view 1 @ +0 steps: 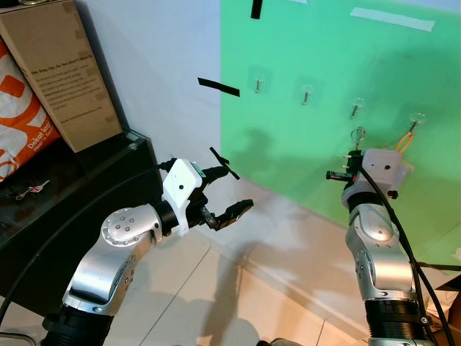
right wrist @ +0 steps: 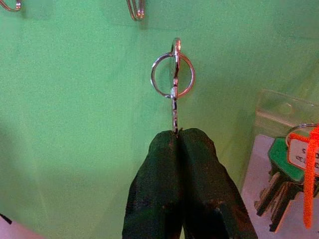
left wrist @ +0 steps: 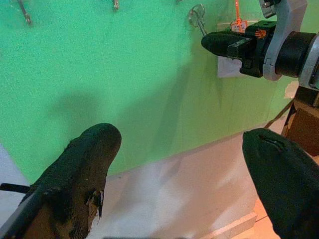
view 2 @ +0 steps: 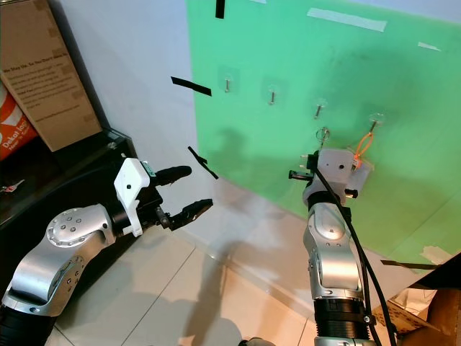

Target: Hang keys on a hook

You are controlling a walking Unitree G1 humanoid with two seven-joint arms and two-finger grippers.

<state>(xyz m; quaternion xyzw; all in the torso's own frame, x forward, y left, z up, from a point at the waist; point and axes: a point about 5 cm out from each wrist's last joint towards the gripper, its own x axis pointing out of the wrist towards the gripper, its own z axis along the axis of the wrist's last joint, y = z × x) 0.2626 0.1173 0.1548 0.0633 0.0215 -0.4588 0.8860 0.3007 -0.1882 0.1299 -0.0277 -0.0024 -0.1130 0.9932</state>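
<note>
Pinched between the closed black fingers of the right gripper [right wrist: 178,137]: a small silver key with round split ring [right wrist: 173,79], held upright against the green wall panel [view 1: 324,65], just below a small metal wall hook [view 1: 356,108]. Beside it, hung on the next hook, a green-headed key bunch with orange tag [right wrist: 294,164]. Lower down, left gripper [view 1: 229,196], spread wide apart, holding nothing, near the black cabinet [view 1: 65,202].

R gripper [view 2: 318,150] raised close to green wall panel [view 2: 346,79], key ring [view 2: 324,133] seen at fingertips, below 3rd hook [view 2: 318,109]. Orange-tagged bunch [view 2: 362,148] hung on 4th hook [view 2: 374,122]. L gripper [view 2: 189,191] held open, well apart from panel.
</note>
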